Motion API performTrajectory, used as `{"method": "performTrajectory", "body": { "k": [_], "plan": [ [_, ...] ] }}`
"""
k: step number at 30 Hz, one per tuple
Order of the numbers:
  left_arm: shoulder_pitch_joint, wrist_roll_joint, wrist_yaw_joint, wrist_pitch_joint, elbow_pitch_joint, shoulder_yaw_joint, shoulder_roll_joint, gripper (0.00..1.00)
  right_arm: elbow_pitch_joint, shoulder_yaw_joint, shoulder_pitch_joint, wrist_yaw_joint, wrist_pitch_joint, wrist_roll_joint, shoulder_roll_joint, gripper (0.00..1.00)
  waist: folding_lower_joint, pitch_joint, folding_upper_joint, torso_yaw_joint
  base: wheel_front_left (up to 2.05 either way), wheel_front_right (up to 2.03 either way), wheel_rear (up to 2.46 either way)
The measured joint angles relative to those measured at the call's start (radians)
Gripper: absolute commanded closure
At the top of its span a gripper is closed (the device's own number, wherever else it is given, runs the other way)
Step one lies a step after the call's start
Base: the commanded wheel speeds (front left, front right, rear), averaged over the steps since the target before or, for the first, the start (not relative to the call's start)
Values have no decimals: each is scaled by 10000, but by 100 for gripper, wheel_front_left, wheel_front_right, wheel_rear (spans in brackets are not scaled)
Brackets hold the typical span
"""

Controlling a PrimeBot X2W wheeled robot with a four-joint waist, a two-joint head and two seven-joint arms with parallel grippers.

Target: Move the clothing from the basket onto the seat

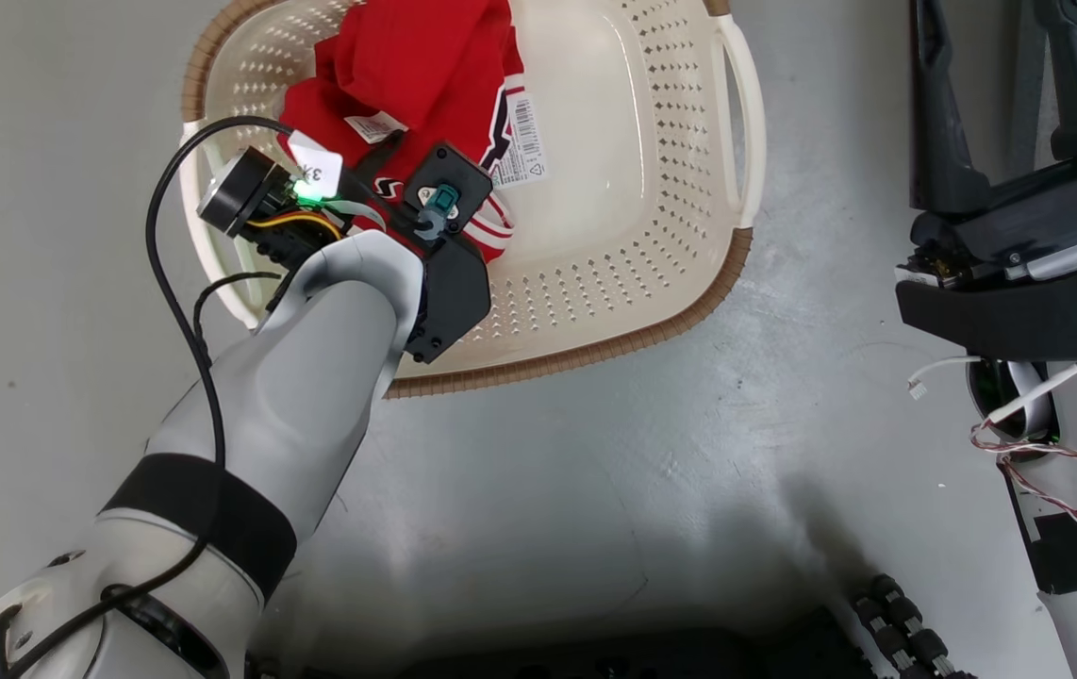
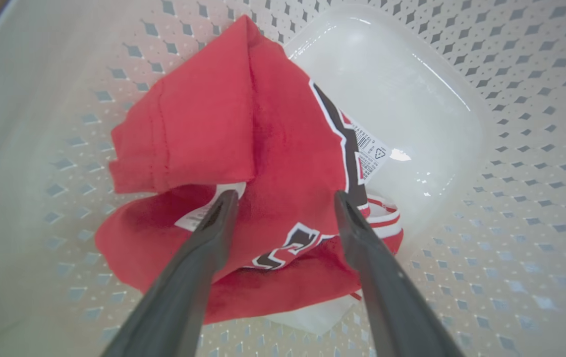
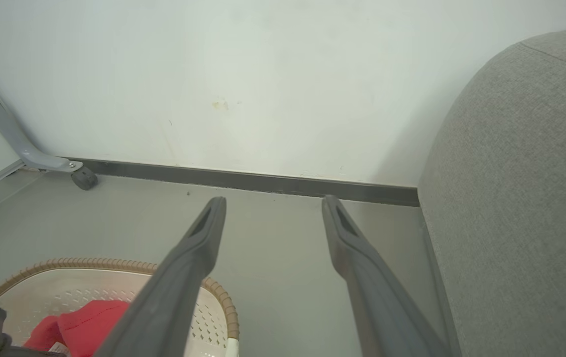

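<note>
- On a smooth grey floor [image 1: 595, 490] stood the basket [image 1: 661, 273], its brown rim and pierced cream walls seen from above in the head view.
- Clothing [image 1: 416, 66] lay bunched toward the basket's left side, red with black-and-white lettering and white stripes.
- A white sticker [image 1: 521, 141] showed on the glossy base, its edge tucked under the cloth.
- Left hand [image 2: 284, 196] was down inside the basket, fingers spread, one tip on either side of a raised red fold; whether the tips touched the cloth could not be told.
- Right hand [image 3: 273, 201] hung over bare floor, spread and holding nothing, between the basket and the seat [image 3: 521, 198].
- Grey fabric with a rounded corner and a seam, the seat rose at the right of the right wrist view, apart from the basket.
- Behind ran a pale wall [image 3: 263, 74] with a dark skirting [image 3: 263, 181].
- A grey metal leg on a small castor [image 3: 84, 178] stood at the far left by the wall.
</note>
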Motion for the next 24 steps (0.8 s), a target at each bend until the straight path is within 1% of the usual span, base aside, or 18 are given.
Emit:
{"method": "performTrajectory", "body": {
  "k": [13,14,15,16,24],
  "plan": [
    [-495,261,167,265,585,-127,6,0,-232,127,-151,15,0,0,176,0,1,395,0,-299,0,0,0],
    [-495,261,167,265,587,-127,4,22,-234,111,-151,27,0,2,176,0,0,408,0,-316,0,0,0],
    [-495,257,167,263,589,-115,2,51,-236,90,-151,33,0,8,176,0,0,417,0,-331,0,0,0],
    [-494,215,178,249,602,-61,2,100,-232,75,-151,54,0,17,178,0,0,423,0,-346,0,0,0],
    [-356,-190,265,-303,790,274,0,100,123,56,-162,58,0,35,389,0,0,164,0,-452,0,0,0]
  ]
}}
